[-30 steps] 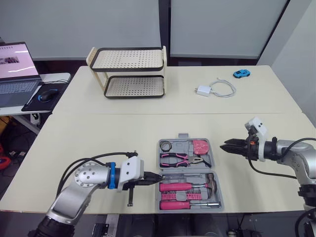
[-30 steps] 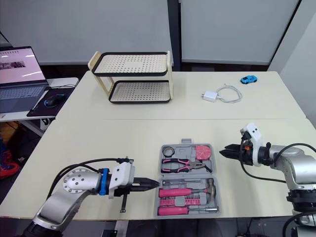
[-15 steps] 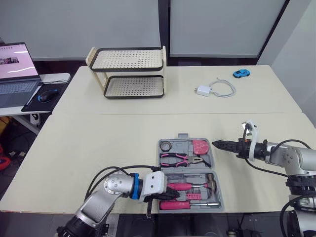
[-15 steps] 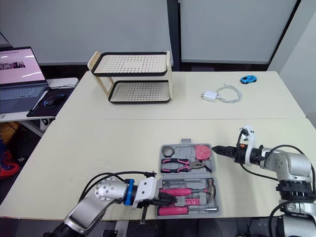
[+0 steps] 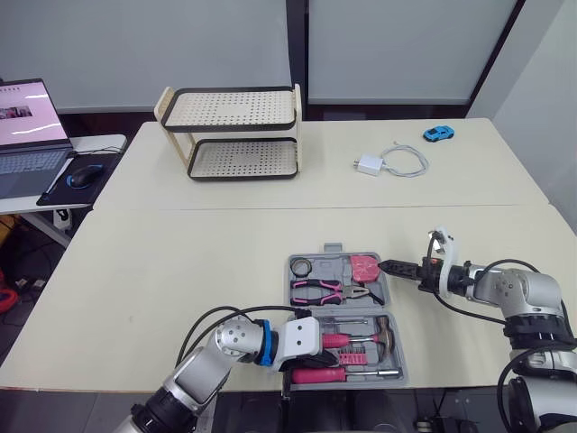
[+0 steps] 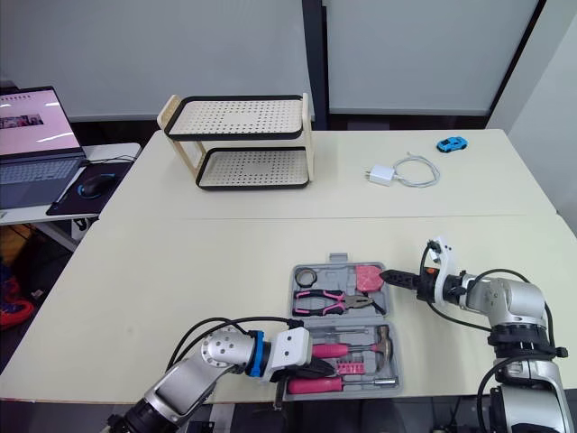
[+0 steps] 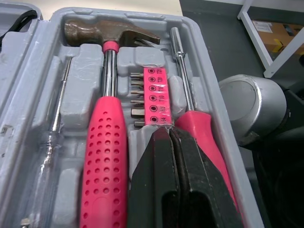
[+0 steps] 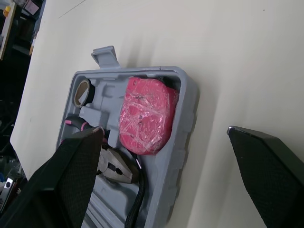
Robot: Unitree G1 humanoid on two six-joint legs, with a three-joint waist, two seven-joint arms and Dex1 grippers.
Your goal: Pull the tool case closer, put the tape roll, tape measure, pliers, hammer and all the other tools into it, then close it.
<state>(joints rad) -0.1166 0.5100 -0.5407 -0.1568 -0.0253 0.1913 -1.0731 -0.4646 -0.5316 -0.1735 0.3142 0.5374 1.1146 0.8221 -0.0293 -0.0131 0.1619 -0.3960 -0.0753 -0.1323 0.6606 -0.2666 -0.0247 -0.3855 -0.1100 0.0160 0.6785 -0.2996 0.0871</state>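
Head stereo pair looking down over table, wrist cameras close on tool case

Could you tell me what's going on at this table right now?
The robot is packing a tool case, which lies open near the front edge of the table. The hammer, screwdriver, bit holder, pliers, tape roll and tape measure sit in their slots. The left gripper, shut, points into the front half by the bit holder. The right gripper, open, hangs at the case's right edge beside the tape measure. Closing is not yet done.
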